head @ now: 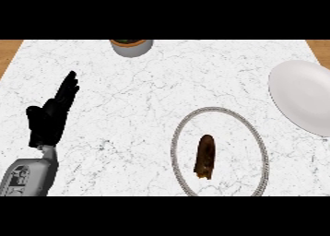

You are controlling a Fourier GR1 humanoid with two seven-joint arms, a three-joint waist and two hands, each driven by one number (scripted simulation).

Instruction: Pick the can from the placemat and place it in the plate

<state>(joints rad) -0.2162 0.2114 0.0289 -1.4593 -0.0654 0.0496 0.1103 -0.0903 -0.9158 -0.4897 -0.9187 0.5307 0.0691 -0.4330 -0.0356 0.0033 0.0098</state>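
A brown can (205, 156) lies on its side in the middle of a round white placemat with a grey rim (179, 138), at the lower middle right of the marble counter. A plain white plate (307, 97) sits at the right edge, up and to the right of the placemat. My left hand (50, 117) rests at the left with its fingers straight and pointing up, far from the can and holding nothing. My right hand does not show.
A grey pot with brown contents (132, 46) stands at the counter's far edge, left of centre. Wooden surfaces (4, 55) show beyond the counter's upper left and upper right corners.
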